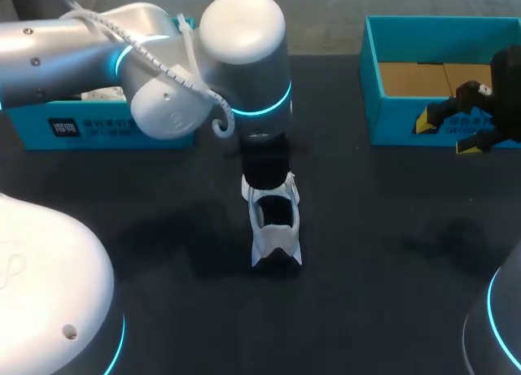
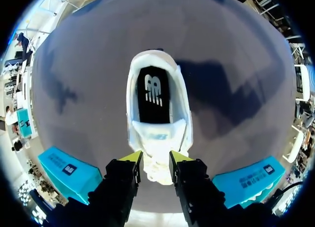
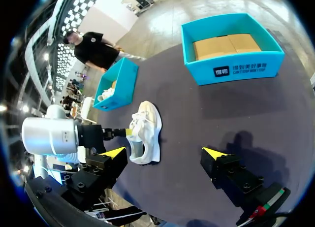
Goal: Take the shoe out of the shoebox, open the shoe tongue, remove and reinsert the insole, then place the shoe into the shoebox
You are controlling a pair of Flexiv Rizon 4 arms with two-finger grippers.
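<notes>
Now pinching the shoe (image 1: 275, 228) with the left claw (image 2: 154, 160)

Starts at the far left with a teal box (image 1: 89, 129), set well off to the left of the left claw and partly hidden under the left arm (image 1: 41, 54). Brings that arm in from the left side and hangs its claw straight down over the middle of the dark table (image 1: 366, 253). Presses both yellow fingertips (image 2: 132, 158) in from two sides on white upper material at the tongue end of the shoe. Finds the shoe upright on its sole, directly under and ahead of this claw, heel end farthest from it. Shows the black insole (image 2: 153, 96) lying inside the opening, just beyond the fingertips. Sets the shoe out on the bare table, in neither box and well apart from both.

Further right, shows the right claw (image 3: 163, 154) spread wide, nothing between its fingers, held above the table and well apart from the shoe, which lies ahead of it and off to its left. Ends with the open-topped teal shoebox (image 1: 391, 123) ahead of the right claw, close against it in the head view, with brown cardboard (image 1: 407, 78) on its floor.
</notes>
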